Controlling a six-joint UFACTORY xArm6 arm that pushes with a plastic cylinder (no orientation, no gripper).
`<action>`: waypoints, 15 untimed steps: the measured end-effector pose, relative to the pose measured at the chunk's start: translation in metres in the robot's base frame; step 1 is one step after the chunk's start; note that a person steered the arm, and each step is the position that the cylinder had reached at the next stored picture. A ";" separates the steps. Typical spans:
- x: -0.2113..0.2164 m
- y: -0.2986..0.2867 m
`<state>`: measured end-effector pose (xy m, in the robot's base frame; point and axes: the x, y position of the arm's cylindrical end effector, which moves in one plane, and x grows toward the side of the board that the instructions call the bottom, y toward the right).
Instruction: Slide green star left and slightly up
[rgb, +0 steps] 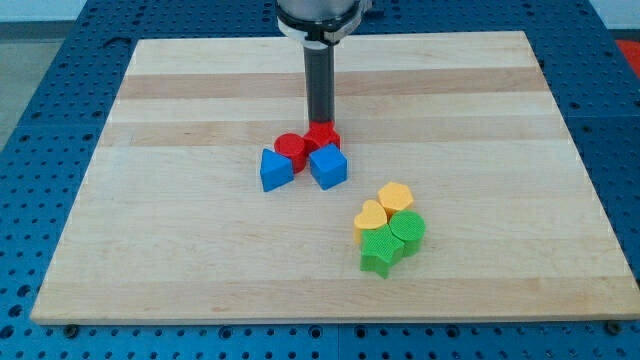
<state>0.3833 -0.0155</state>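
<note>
My tip (321, 124) sits near the middle of the counter (180, 270), a bit toward 12 o'clock. It touches the top edge of a red star. There are no fingers on this arm, just a dark rod, so nothing is held.

Right beside that block, at its 9 o'clock, is a red round block (291, 150). A blue block (275, 170) sits at 7 o'clock from my tip, and a blue cube (328, 166) sits at 6 o'clock. These four blocks make one tight bunch, touching each other.

The green star (381, 249) is well away from my tip, down at about 5 o'clock from it. It lies in a second bunch. A green round block (408, 229) touches it at 2 o'clock. A yellow heart (370, 218) touches it at 12 o'clock. Another yellow block (396, 197) sits at the top of this bunch.

No box or bowl is on the counter. Every block lies flat on the wood.
</note>
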 end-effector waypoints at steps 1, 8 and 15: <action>0.012 0.000; 0.128 0.139; 0.206 -0.049</action>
<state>0.5893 -0.0644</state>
